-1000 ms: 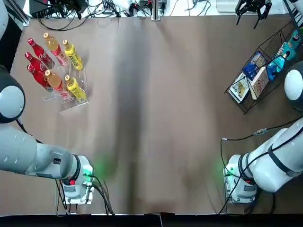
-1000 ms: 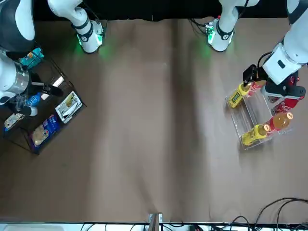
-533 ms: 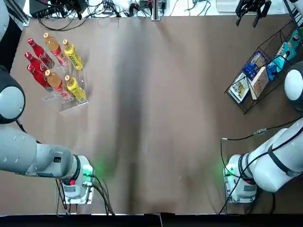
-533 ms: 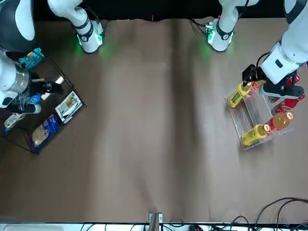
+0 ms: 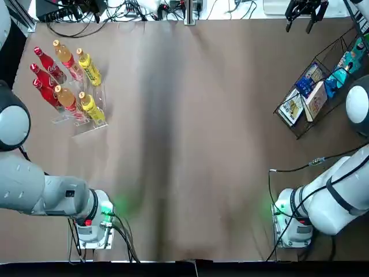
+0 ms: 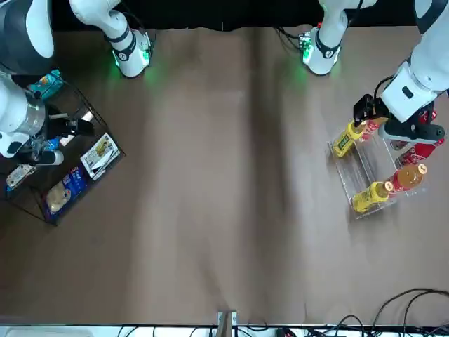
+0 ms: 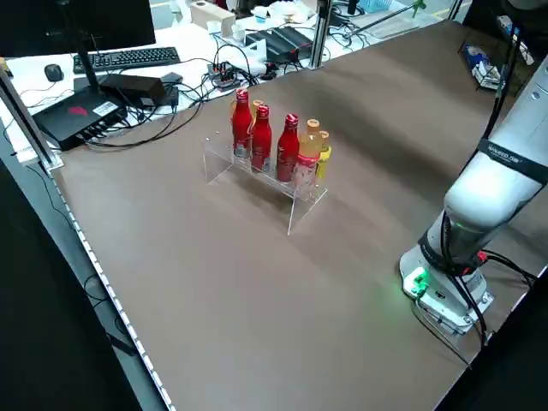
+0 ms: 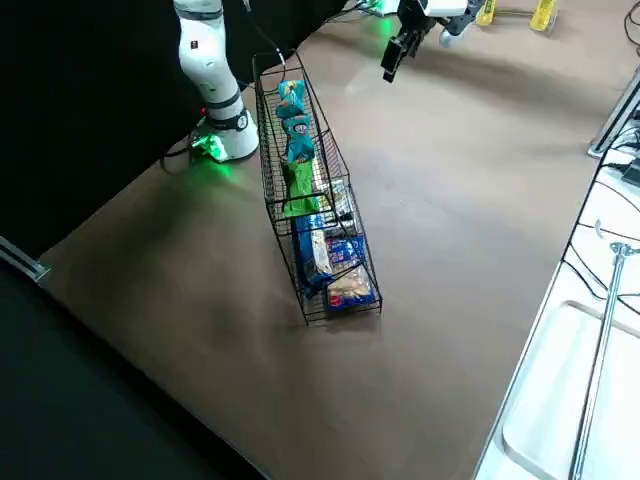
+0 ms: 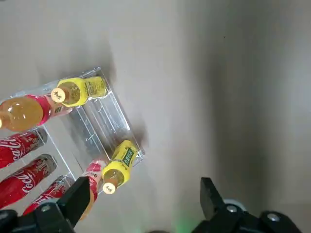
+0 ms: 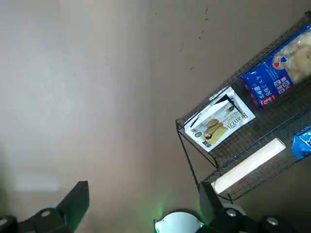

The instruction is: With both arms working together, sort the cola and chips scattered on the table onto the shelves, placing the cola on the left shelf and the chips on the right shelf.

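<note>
Top: brown table bare mid; cables along far edge. Cola x3 upright in left shelf, far left, w/ orange & yellow bottles. Right shelf far right holds chips.

Front: left gripper over the cola rack, right gripper over the basket; both barely shifted vs 1 s ago.

Wrists: both grippers' fingers spread wide, holding nothing.

I am counting three slim red cola bottles, two orange bottles and two yellow bottles standing on my far-left clear acrylic rack.
</note>
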`<state>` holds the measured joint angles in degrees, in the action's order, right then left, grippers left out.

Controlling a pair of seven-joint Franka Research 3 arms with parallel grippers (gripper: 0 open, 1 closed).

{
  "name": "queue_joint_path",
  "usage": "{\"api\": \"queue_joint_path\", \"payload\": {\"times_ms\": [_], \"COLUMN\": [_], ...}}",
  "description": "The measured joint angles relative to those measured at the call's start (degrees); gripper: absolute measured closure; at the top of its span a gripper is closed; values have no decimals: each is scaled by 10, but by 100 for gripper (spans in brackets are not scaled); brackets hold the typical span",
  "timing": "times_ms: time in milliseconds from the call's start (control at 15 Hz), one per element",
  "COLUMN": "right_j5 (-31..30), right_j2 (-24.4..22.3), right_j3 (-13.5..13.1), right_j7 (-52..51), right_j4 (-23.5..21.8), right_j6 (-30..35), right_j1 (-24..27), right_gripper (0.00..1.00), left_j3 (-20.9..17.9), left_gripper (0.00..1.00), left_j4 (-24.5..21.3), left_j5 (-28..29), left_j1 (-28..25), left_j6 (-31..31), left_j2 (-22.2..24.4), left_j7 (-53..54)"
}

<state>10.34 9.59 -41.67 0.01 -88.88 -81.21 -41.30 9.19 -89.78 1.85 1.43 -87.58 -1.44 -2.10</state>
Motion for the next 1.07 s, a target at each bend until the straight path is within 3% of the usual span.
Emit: {"api": "queue_joint_path", "payload": {"times_ms": [1067], "right_j5": [0], "right_j2": [0], "right_j3": [-2], "right_j7": [-1], "right_j4": [0], "right_j6": [-2], "right_j1": [1], "right_gripper": [0], "left_j3": [-4], "left_gripper": [0], "left_j4": [7], "left_j5": [0], "left_j1": [-3], "left_j6": [-16], "left_j2": [0], "left_j7": [-1]}}
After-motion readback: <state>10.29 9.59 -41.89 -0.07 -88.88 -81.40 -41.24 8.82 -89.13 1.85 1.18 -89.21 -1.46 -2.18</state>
